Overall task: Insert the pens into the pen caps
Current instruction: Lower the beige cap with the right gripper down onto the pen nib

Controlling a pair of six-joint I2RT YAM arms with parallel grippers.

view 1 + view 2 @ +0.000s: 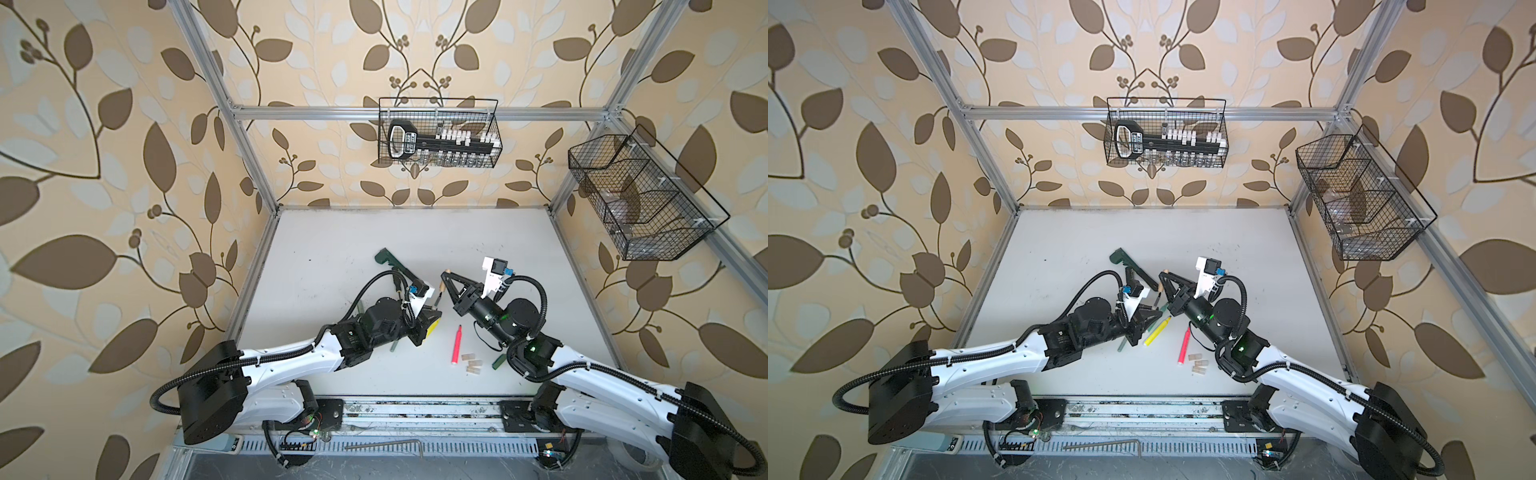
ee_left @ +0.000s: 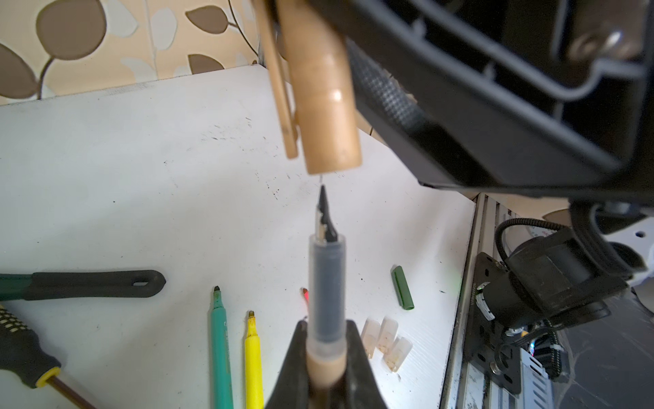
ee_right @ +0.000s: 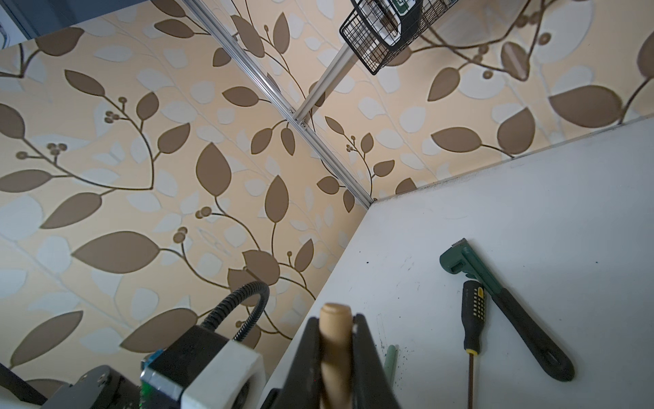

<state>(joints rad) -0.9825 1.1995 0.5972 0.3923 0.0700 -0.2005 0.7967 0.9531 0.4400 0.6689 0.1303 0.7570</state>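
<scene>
Room: a scuffed white table (image 1: 374, 249) walled in by leaf-print wallpaper (image 1: 104, 166), with a wire basket (image 1: 438, 133) hung on the frame behind.
Left gripper (image 2: 325, 329): pressed together on the gold-brown pen (image 2: 327, 283), pinching where the tan barrel meets the clear section, with the black nib pointing away.
Right gripper (image 3: 336, 329): clamped across the gold-brown cap (image 2: 325, 106), its open mouth turned toward the pen.
Gap: from the left wrist view the nib sits just short of the cap's mouth and roughly in line with it. It is not yet inside.
Pen feel: it looks light, stiff and slick. With that much length free ahead of the jaws, I'd expect it to pivot if pushed off-axis.
Cap feel: short, hollow, smooth plastic with a side clip. It is best held toward the closed end, leaving the mouth clear.
Lying loose: the pink pen (image 1: 457, 345), yellow pen (image 1: 1157, 331) and teal pen (image 2: 221, 347). Three beige caps (image 1: 473, 363) are bunched just beside the pink pen's end, and the dark green cap (image 2: 402, 287) is near them.
Not wanted: the wrench (image 3: 495, 283) and screwdriver (image 3: 472, 318) lie side by side.
</scene>
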